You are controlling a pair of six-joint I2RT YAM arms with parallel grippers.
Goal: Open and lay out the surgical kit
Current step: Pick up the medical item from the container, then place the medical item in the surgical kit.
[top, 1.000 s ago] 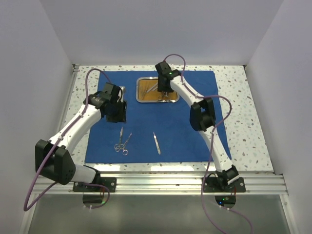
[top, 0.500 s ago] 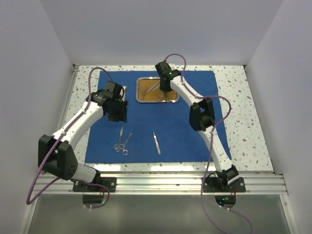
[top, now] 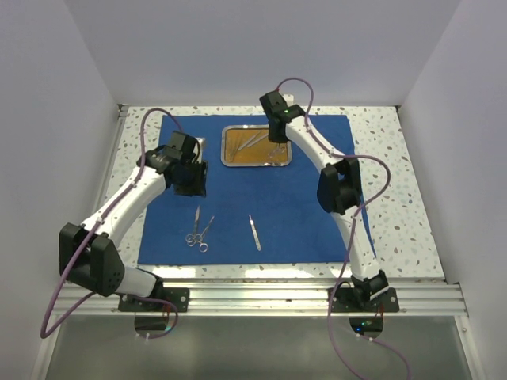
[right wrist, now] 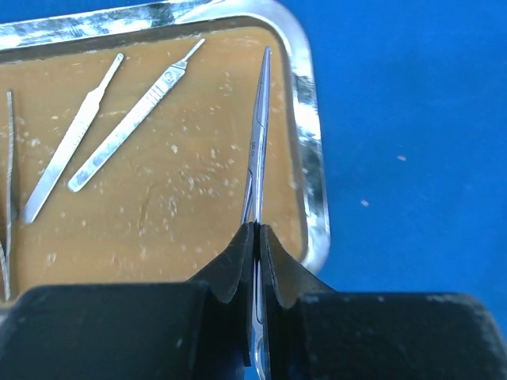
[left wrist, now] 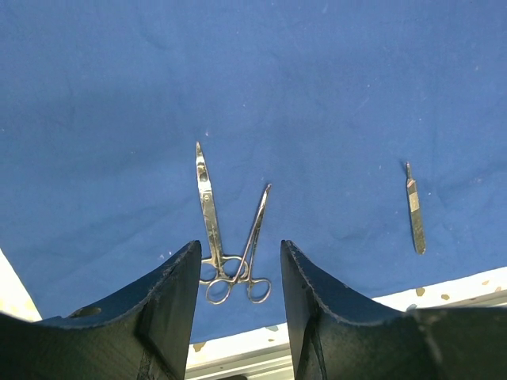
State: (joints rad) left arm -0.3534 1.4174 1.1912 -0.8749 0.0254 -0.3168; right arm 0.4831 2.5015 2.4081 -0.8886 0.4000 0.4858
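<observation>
Tray rim (right wrist: pixel 306 158) just beside clamped forceps (right wrist: pixel 257 142)

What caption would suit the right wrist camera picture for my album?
Right gripper shut on a slim silver instrument along the rim of the steel tray on blue cloth.

The white-and-black left arm (top: pixel 131 194) reaches forward, its black two-finger left gripper (left wrist: pixel 240 255) parted and empty, while the matching right arm (top: pixel 352 229) stretches farther forward, its black right gripper (right wrist: pixel 257 231) clamped on a slim silver instrument (right wrist: pixel 259 119).
</observation>
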